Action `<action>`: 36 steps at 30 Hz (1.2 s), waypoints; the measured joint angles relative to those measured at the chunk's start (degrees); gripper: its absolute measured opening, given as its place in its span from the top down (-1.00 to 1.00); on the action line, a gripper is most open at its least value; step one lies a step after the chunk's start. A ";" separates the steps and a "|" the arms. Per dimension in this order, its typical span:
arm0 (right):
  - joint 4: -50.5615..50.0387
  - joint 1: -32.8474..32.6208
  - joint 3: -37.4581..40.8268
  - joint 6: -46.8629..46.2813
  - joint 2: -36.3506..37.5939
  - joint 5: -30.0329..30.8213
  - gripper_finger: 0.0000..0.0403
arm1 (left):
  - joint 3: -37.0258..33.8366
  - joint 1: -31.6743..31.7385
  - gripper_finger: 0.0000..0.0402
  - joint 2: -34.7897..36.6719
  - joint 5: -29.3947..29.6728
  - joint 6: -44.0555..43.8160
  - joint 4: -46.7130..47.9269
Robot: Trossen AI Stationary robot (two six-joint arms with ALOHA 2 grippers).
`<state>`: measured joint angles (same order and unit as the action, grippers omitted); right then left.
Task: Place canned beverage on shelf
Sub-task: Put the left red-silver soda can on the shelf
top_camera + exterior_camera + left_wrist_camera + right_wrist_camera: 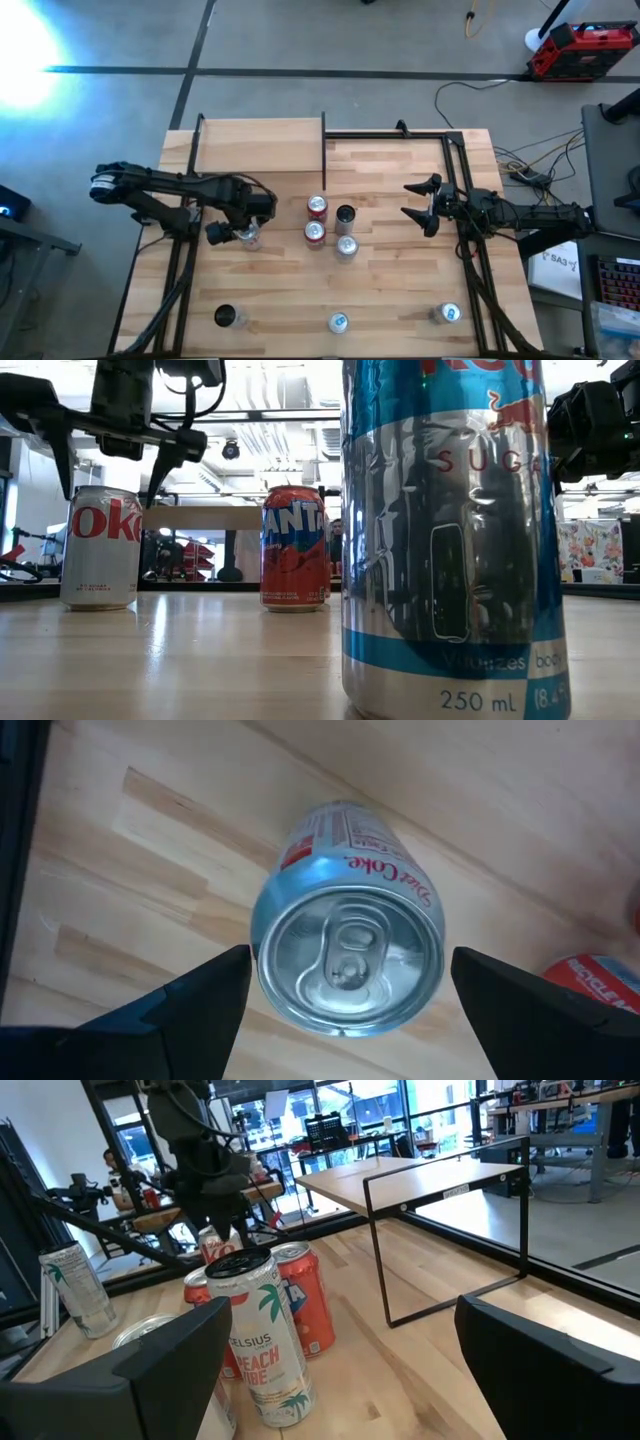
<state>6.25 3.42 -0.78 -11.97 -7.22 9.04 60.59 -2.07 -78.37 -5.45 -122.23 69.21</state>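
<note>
A silver Diet Coke can [348,955] stands upright on the tabletop left of the middle [250,238]. My left gripper [238,234] points straight down over it, open. Its two fingers [205,1005] stand on either side of the can's top without touching, as the low view [108,478] also shows. The shelf [260,146], a pale wood board on a thin black frame, stands at the table's far left [420,1178]. My right gripper [418,205] waits open and level at the table's right side, clear of all cans.
A cluster of cans stands mid-table: two red ones [317,207] [314,232], a dark-topped one [345,215] and a silver one [347,247]. Three more cans line the near edge [228,317] [338,322] [449,314]. A black frame [455,160] runs along the right side.
</note>
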 joint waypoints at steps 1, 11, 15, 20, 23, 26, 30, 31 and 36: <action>0.00 0.00 0.00 0.00 0.00 0.00 -0.83 | -0.22 0.00 -0.63 0.15 0.00 -0.16 0.01; -0.01 -0.02 0.00 0.02 0.00 0.00 -0.83 | -4.71 0.09 -0.63 0.66 -1.12 -1.34 -4.61; -0.01 -0.01 0.00 0.01 0.00 0.00 -0.83 | -5.39 0.09 -0.63 0.66 -0.86 -1.34 -5.68; -0.02 0.00 0.00 0.00 0.00 0.00 -0.83 | -6.14 0.08 -0.61 0.66 0.07 -0.34 -6.79; -0.01 -0.02 0.00 0.00 0.00 0.00 -0.83 | -6.60 0.04 -0.53 0.77 0.13 -0.16 -7.43; -0.02 0.00 0.00 0.00 0.00 0.00 -0.83 | -6.68 0.02 -0.42 0.81 0.52 0.02 -7.56; -0.01 -0.02 0.00 0.00 0.00 0.00 -0.83 | -6.69 0.04 -0.42 0.86 0.98 0.80 -7.64; -0.03 0.00 0.00 0.02 0.00 0.00 -0.83 | -6.63 0.07 -0.42 0.95 0.97 1.10 -7.61; -0.02 -0.01 0.00 0.00 0.00 0.00 -0.83 | -3.48 0.15 -0.42 1.59 1.55 2.07 -5.30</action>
<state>6.23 3.41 -0.78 -11.97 -7.22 9.04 57.11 -1.91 -76.78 -3.90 -120.16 63.90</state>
